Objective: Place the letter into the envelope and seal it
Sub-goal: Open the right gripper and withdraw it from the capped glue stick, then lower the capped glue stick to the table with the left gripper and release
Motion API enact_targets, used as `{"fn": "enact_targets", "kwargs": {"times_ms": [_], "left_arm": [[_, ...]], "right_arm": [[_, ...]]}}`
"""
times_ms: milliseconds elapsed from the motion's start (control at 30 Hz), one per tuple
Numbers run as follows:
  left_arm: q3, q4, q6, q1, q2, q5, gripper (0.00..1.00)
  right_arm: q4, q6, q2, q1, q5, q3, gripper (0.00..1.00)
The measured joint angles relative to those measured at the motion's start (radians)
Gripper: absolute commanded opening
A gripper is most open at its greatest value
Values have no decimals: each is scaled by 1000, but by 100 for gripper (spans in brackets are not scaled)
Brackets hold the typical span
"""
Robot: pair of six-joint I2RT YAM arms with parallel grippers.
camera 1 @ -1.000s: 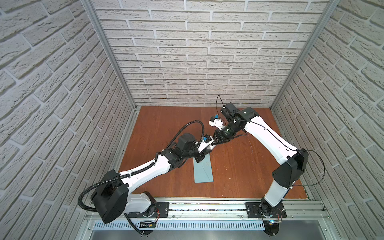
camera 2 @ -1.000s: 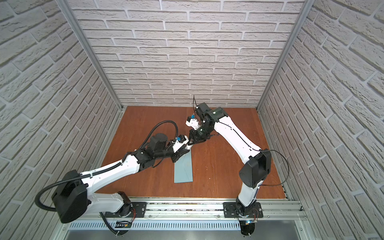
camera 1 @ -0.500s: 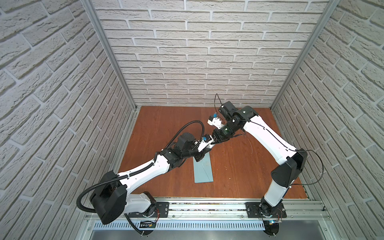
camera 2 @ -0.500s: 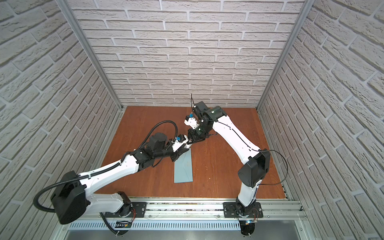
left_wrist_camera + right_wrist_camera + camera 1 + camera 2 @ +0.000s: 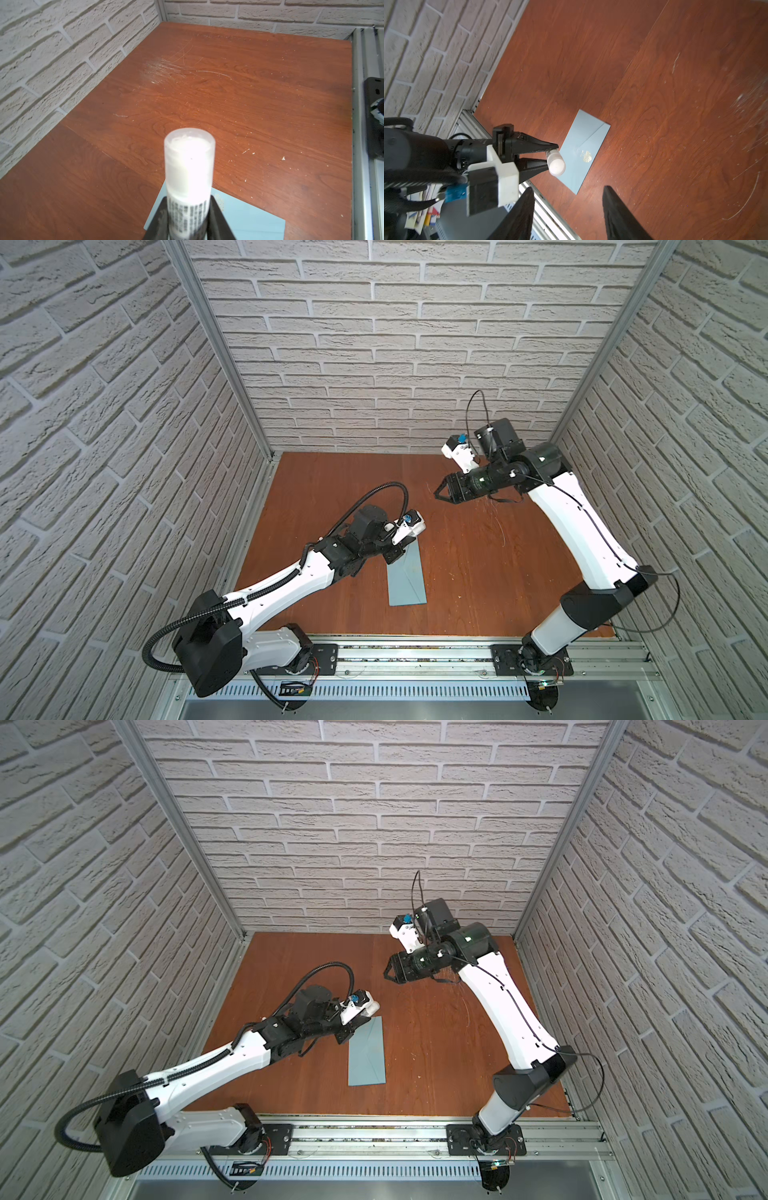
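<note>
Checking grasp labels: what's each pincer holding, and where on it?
Left pincer grips the glue stick by its printed lower barrel; right pincer is open, empty.

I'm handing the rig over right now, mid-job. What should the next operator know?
Left gripper: shut on the glue stick, held over the far end of the envelope.
Right gripper: open, empty, raised toward the back of the table.
Envelope: flat on the table, seam side up, flap lying down; I cannot tell whether it is glued.
Letter: not visible in any view, possibly already inside.
Left to do: confirm the letter is in, glue the flap, press it shut.
</note>
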Motion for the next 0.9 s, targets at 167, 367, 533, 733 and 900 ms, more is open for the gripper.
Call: {"fn": "enact_targets", "kwargs": {"times_ms": [167,367,533,733,900], "left_arm": [[2,-102,-113,28,-4,-89,0],[17,-236,-312,96,2,-165,0],[40,-298,-454,115,102,-198,0],[60,-380,-599,131,276,-237,0],[60,-406,-685,148,305,-254,1]], "right_arm": [[233,1,-235,-21,30,-332,53],[680,-10,-512,-21,40,-879,53],[873,-16,-596,-21,84,-1059,52],[925,-3,-593,-20,100,-1062,51],[953,17,-595,-20,103,-1102,51]]}}
